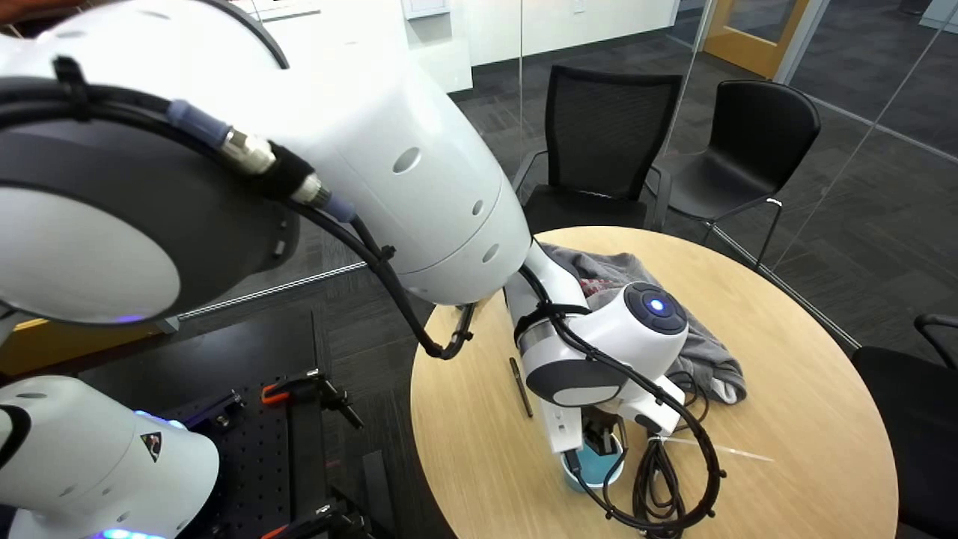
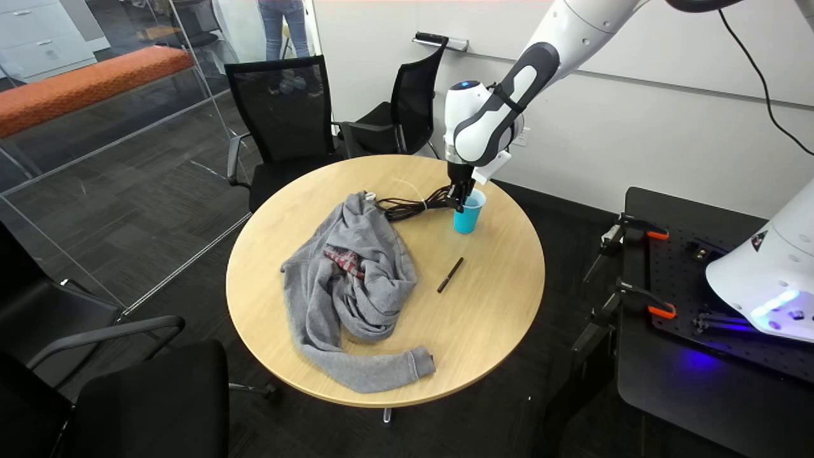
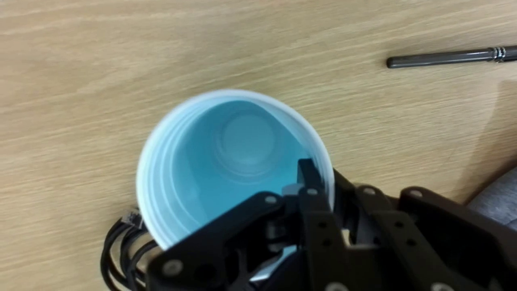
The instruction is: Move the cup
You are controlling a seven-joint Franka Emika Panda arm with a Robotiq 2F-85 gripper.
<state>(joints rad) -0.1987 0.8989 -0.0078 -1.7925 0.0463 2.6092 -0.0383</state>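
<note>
The jaws are pinched together on one side of the cup [image 3: 238, 157], one inside its wall, one outside. The rim is round and whitish; faint rings line the pale upper wall, teal below. Turquoise outside, the cup narrows downward and stands upright on the table [image 2: 499, 280].

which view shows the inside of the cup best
The wrist view: it looks down into the cup, close enough to show the bottom, though the tool covers part of the rim. Both exterior views show the inside smaller, at a slant and partly hidden.
</note>
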